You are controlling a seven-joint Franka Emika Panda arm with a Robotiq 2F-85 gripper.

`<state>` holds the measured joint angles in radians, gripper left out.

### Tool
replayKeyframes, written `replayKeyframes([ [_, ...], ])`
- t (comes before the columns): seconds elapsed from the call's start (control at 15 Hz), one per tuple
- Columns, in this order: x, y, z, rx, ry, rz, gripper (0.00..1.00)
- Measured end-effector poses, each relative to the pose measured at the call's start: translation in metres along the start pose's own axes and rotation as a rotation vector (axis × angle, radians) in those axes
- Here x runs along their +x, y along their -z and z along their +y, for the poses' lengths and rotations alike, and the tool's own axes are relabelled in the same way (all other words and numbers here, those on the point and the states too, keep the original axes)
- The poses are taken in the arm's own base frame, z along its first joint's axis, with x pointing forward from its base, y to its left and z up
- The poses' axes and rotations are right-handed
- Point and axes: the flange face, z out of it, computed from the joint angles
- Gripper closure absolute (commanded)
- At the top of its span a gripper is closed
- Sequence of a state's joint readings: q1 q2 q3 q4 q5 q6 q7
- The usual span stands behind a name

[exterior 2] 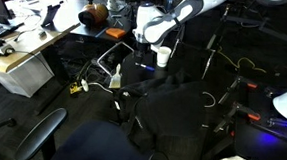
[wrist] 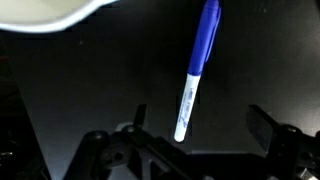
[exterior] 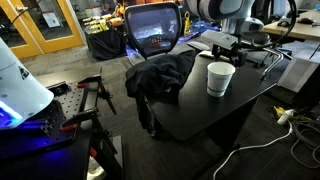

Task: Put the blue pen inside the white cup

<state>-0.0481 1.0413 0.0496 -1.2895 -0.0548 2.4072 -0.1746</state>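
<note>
The blue pen (wrist: pixel 197 60), with a blue cap and white barrel, lies on the black table in the wrist view, between my gripper's fingers and nearer the left one. My gripper (wrist: pixel 200 120) is open and empty, just above the pen. The white cup (exterior: pixel 220 78) stands upright on the table just in front of the gripper (exterior: pixel 226 46). The cup's rim shows at the top left of the wrist view (wrist: pixel 45 12). The cup (exterior 2: pixel 163 56) and gripper (exterior 2: pixel 146 37) show in both exterior views. The pen can be made out in the second exterior view.
A black cloth (exterior: pixel 160 75) lies heaped on the black table (exterior: pixel 200 115) next to the cup. An office chair (exterior: pixel 154 30) stands behind the table. Cables (exterior: pixel 285 120) lie on the floor, and desks with clutter (exterior 2: pixel 26 43) stand nearby.
</note>
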Motion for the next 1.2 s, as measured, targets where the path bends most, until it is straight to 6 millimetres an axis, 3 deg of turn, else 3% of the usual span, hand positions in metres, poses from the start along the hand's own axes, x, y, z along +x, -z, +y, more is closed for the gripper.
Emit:
replayKeyframes([
  [0.33, 0.003, -0.014, 0.002, 0.000, 0.006, 0.003, 0.03],
  [0.4, 0.003, -0.016, 0.003, 0.000, 0.012, 0.003, 0.26],
  [0.53, 0.004, -0.021, 0.005, 0.000, 0.011, 0.004, 0.32],
  [1.0, 0.011, -0.016, 0.009, -0.004, 0.006, 0.024, 0.86],
  [1.13, 0.012, -0.015, 0.009, -0.004, 0.006, 0.027, 0.99],
  [1.2, 0.012, -0.015, 0.009, -0.003, 0.006, 0.028, 1.00],
])
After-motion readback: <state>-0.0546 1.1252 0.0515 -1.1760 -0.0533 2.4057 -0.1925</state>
